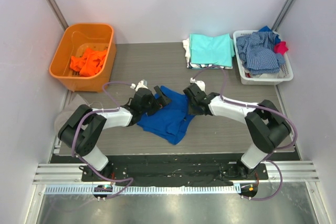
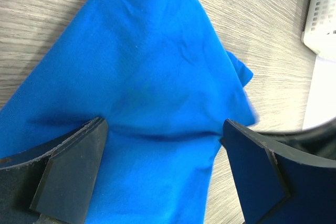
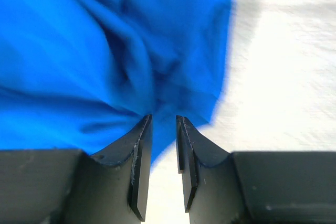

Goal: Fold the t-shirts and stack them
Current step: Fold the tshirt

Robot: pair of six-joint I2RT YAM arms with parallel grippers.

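Note:
The royal blue t-shirt [image 1: 169,118] lies crumpled on the grey table between my two arms. My left gripper [image 1: 163,98] is wide open low over its upper left part, with blue cloth [image 2: 157,77] under and between the fingers [image 2: 164,124]. My right gripper [image 1: 189,100] is at the shirt's upper right edge. Its jaws stand a narrow gap apart [image 3: 164,116], and the shirt's creased edge [image 3: 105,51] runs just beyond the tips. A folded stack, aqua t-shirt [image 1: 211,49] on white, sits at the back. An orange t-shirt [image 1: 88,61] lies in the orange bin.
The orange bin [image 1: 62,59] stands at the back left. A white basket [image 1: 242,72] at the back right holds the checked garment [image 1: 258,51] and a small red cloth [image 1: 281,47]. A pale cloth [image 1: 68,106] lies at the table's left edge.

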